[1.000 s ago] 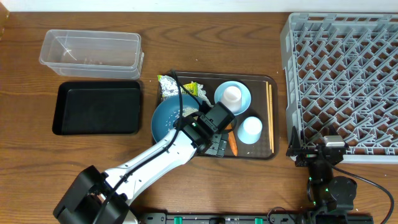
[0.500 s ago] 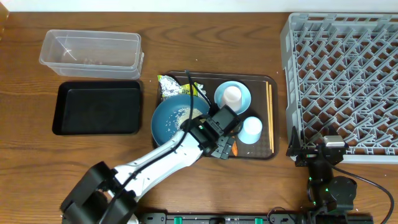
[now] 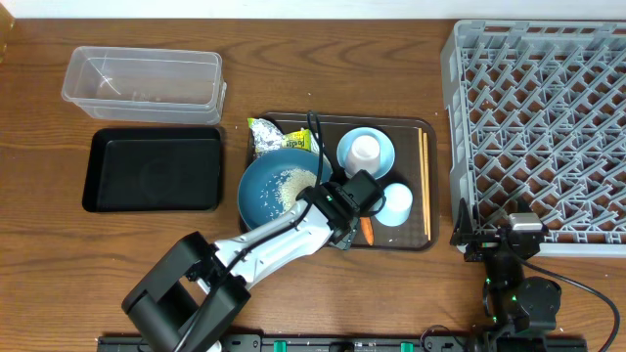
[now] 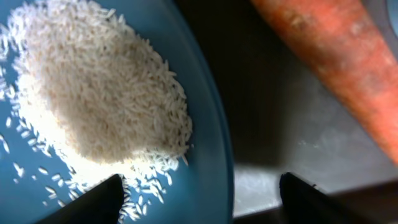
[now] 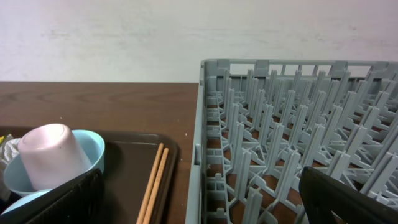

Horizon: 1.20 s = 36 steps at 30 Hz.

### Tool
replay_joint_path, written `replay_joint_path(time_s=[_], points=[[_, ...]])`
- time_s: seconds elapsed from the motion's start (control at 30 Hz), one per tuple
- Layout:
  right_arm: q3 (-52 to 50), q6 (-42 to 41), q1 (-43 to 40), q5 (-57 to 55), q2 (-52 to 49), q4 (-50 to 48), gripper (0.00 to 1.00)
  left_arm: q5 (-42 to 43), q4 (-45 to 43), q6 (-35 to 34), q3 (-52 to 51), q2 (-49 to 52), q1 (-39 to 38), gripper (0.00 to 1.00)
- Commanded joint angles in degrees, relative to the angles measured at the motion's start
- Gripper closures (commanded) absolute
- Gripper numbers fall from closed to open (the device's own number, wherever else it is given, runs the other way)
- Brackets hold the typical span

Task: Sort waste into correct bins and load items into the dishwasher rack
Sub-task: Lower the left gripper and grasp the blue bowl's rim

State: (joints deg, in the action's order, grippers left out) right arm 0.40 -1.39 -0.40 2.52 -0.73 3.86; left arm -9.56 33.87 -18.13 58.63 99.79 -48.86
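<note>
Left arm stretches over the blue dish, end effector spread astride its rim

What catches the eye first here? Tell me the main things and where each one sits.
The white heap of rice in the dark blue dish, at the left of the brown tray mid-table, draws the eye first. The left gripper hangs over the dish's rim, fingers apart, one on each side, with the orange carrot lying on the tray beside the dish. At the table's right stands the big grey rack.
</note>
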Motion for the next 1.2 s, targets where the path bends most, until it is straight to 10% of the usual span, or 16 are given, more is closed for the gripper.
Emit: replay_joint_path(time_s=[0.0,0.6,1.17], points=[[-0.09,0.81,1.55,-0.61,0.07,0.24,0.01,-3.23,-0.35,0.52,1.33,0.85,-0.09,0.3],[-0.09,0.81,1.55,-0.61,0.07,0.24,0.01,-2.95,-0.83,0.48,0.94,2.19,-0.09,0.44],[-0.09,0.81,1.55,-0.61,0.07,0.24,0.01,-3.17,-0.37,0.48,0.96,0.81,-0.09,0.8]])
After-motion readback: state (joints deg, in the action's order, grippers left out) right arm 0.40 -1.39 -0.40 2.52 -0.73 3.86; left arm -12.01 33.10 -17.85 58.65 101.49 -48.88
